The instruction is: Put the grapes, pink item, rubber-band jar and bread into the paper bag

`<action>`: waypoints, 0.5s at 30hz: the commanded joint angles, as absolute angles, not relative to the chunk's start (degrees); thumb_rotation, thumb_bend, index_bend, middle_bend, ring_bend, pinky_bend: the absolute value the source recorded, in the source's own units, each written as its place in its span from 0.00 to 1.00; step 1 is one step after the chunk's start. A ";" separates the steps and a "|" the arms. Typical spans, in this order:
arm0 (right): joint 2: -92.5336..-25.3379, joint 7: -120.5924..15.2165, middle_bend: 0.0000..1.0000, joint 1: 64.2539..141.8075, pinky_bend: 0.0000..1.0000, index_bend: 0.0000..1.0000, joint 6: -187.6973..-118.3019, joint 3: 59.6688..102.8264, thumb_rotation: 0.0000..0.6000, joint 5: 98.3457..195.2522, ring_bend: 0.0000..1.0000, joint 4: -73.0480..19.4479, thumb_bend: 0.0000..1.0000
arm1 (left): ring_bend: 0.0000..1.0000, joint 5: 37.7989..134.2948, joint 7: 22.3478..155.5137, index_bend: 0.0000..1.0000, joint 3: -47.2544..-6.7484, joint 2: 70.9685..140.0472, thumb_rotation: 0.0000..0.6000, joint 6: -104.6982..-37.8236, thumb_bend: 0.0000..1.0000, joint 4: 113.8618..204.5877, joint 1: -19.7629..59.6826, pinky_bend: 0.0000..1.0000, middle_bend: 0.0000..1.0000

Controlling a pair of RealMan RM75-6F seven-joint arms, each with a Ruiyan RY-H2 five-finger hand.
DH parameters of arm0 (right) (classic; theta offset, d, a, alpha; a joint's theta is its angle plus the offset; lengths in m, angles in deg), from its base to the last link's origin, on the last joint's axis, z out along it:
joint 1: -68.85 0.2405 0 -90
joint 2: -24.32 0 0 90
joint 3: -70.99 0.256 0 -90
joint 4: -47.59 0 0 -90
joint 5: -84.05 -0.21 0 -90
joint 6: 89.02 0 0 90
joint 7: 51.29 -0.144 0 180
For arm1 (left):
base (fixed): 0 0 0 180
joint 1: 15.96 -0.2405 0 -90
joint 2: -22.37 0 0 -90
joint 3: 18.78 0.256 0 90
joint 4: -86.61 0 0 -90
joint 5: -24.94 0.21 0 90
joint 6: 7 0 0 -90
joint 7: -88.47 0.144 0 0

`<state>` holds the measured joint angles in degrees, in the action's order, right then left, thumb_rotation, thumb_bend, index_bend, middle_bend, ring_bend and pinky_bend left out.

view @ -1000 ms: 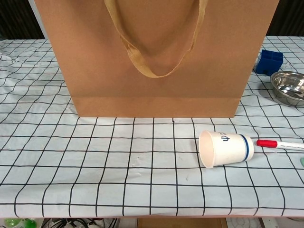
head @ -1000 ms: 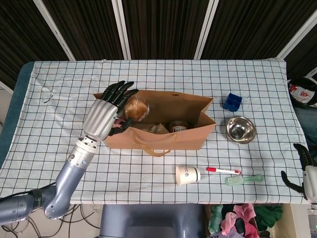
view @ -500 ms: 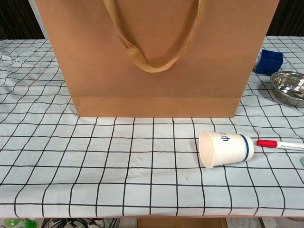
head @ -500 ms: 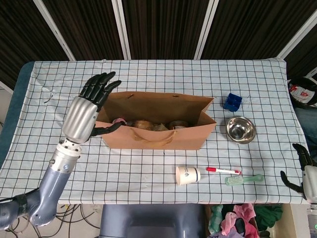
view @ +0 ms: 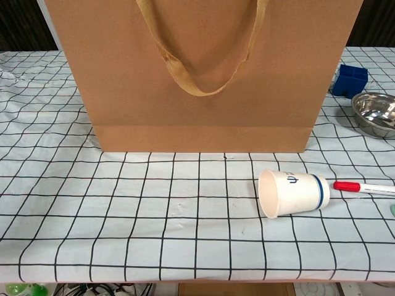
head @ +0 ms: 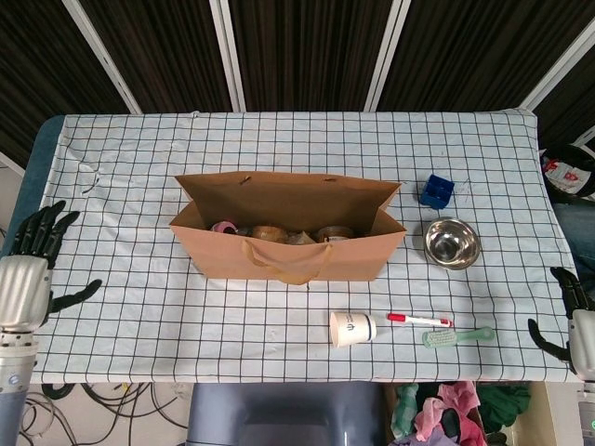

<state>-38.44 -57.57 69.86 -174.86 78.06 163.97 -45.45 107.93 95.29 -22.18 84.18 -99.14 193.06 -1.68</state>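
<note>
A brown paper bag (head: pixel 288 255) stands open in the middle of the table; in the chest view the paper bag (view: pixel 203 80) fills the upper frame. Inside it I see a pink item (head: pixel 222 226) at the left, a round bread (head: pixel 269 233) beside it, and a jar (head: pixel 335 232) further right. The grapes are not visible. My left hand (head: pixel 26 274) hangs at the table's left edge, fingers spread, holding nothing. At the table's right edge my right hand (head: pixel 571 321) is only partly in frame, with nothing in it.
A blue block (head: pixel 435 191) and a steel bowl (head: pixel 452 243) sit right of the bag. A tipped paper cup (head: pixel 352 328), a red-capped pen (head: pixel 418 320) and a green hairbrush (head: pixel 457 336) lie near the front edge.
My left hand let the bread drop into the bag, then drew back from the bag's left end to the table's left edge. The right hand stayed put.
</note>
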 commanded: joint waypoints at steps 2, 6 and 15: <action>-38.70 -57.03 0.09 69.91 0.32 0.11 -175.41 77.85 1.00 165.01 0.20 -44.68 0.31 | 0.00 107.31 87.10 0.11 -17.27 84.69 1.00 -97.69 0.01 184.63 -6.45 0.06 0.02; -38.85 -56.52 0.09 69.99 0.32 0.11 -175.56 77.62 1.00 165.63 0.20 -44.39 0.31 | 0.00 108.71 82.61 0.11 -16.16 84.98 1.00 -98.14 0.01 180.72 -8.30 0.04 0.02; -38.83 -55.60 0.09 70.09 0.32 0.11 -175.62 77.53 1.00 165.79 0.20 -44.83 0.31 | 0.00 109.50 79.05 0.11 -16.61 84.54 1.00 -97.46 0.01 178.40 -9.27 0.03 0.02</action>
